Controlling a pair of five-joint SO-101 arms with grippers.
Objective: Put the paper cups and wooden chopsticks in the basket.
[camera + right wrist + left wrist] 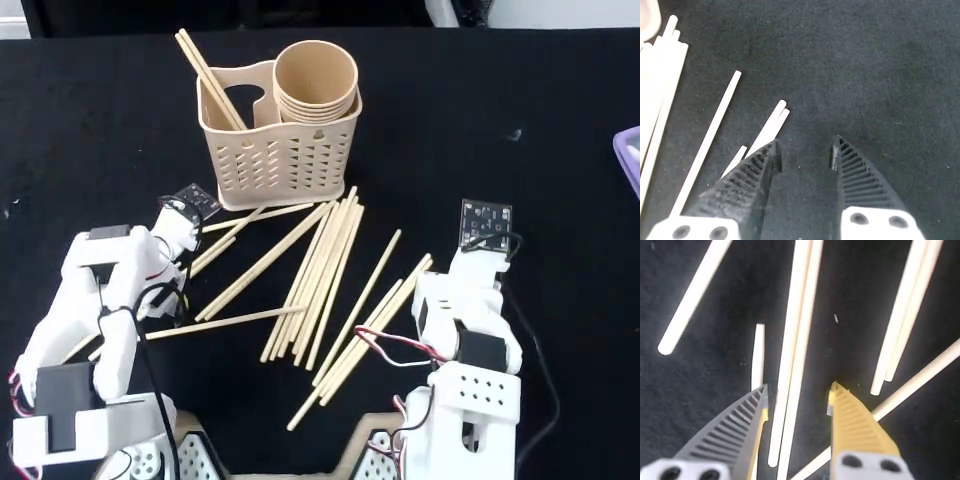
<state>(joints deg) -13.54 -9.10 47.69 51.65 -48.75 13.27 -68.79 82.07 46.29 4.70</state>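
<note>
Now the left gripper (pixel 799 388), partly open near the basket (pixel 270 165), straddles a chopstick pair (pixel 792 315) lying lengthwise between its jaws. The right gripper (pixel 805 148), open too, sits farther off.

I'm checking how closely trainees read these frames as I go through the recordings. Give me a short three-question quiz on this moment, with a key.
1. True or false: the paper cups sit stacked in the basket.
2. What lies between the fingers of the left gripper? A) a paper cup B) two chopsticks side by side C) only bare cloth
3. Fill in: the right gripper, with bare table between its fingers, is ____ (open or shut).
Key: 1 true; 2 B; 3 open.
</note>
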